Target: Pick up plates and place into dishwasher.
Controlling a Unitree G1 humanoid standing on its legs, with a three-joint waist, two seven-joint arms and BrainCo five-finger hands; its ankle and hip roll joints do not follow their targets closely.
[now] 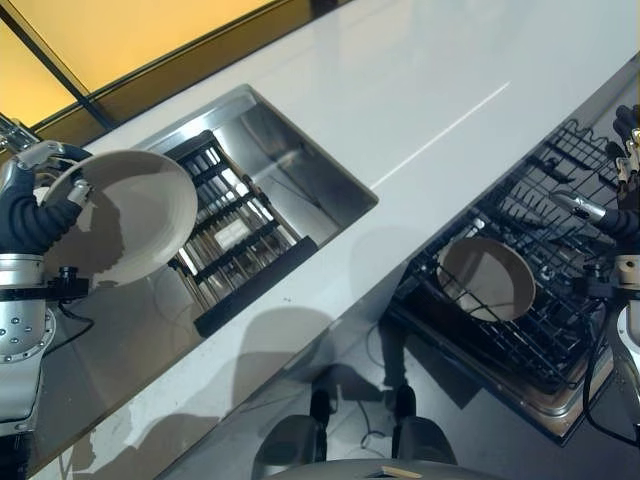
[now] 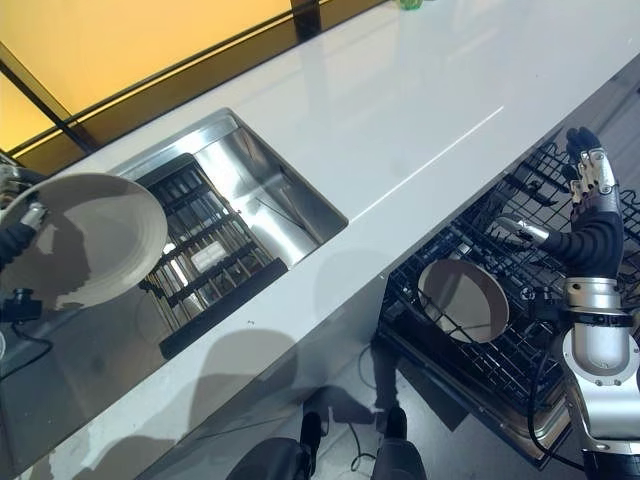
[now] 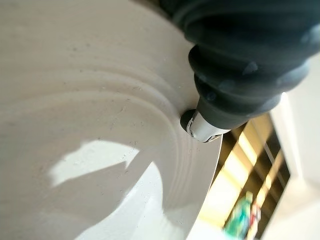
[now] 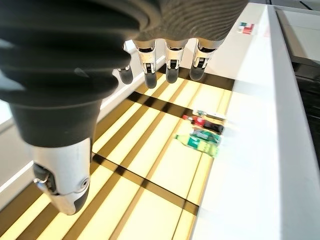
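My left hand (image 1: 30, 205) holds a large beige plate (image 1: 128, 215) up above the left end of the sink (image 1: 300, 150), thumb (image 3: 202, 127) pressed on its inner face and fingers behind the rim. A second beige plate (image 1: 487, 277) stands tilted in the black wire dishwasher rack (image 1: 560, 330) at the right. My right hand (image 2: 590, 215) hovers over the far right of that rack with straight fingers (image 4: 170, 67) and nothing in it.
A black dish rack (image 1: 235, 235) with slots lies inside the steel sink. The white countertop (image 1: 420, 90) runs between sink and dishwasher. Green and red bottles (image 4: 202, 132) stand far off on the white countertop.
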